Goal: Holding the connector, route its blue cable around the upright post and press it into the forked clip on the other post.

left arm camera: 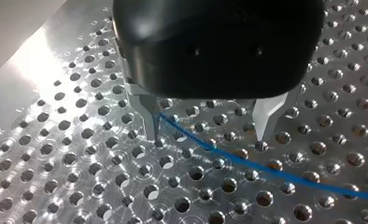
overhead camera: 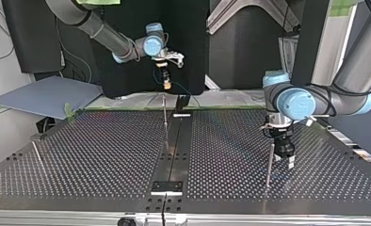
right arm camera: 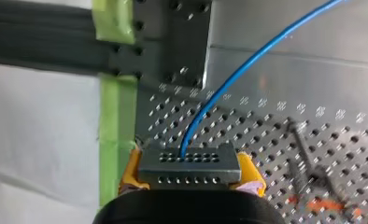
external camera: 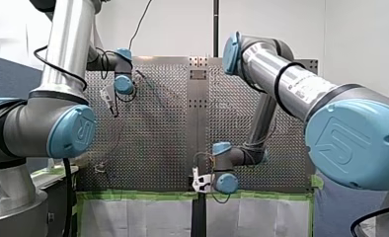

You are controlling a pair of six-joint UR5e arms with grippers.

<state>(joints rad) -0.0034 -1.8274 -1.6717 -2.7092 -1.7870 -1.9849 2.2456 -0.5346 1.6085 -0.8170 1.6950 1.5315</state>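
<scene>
In the right wrist view my right gripper [right arm camera: 190,176] has its yellow pads [right arm camera: 131,171] shut on a grey perforated connector [right arm camera: 190,161]. The blue cable [right arm camera: 233,77] leaves the connector and arcs away over the plate. In the top view my right gripper [overhead camera: 166,83] hangs above the table's far edge, over a thin upright post [overhead camera: 165,117]. My left gripper [left arm camera: 209,138] is open just above the plate, and the blue cable [left arm camera: 275,170] runs slantwise between its metal fingers [left arm camera: 266,119]. In the top view my left gripper [overhead camera: 286,157] stands beside another post [overhead camera: 270,165].
A third thin post [overhead camera: 37,156] leans at the top view's left. A dark centre strip [overhead camera: 176,141] divides the perforated table [overhead camera: 103,155]. Green tape [right arm camera: 114,107] lines the table edge near my right gripper. A grey board [overhead camera: 47,96] lies off the far left corner.
</scene>
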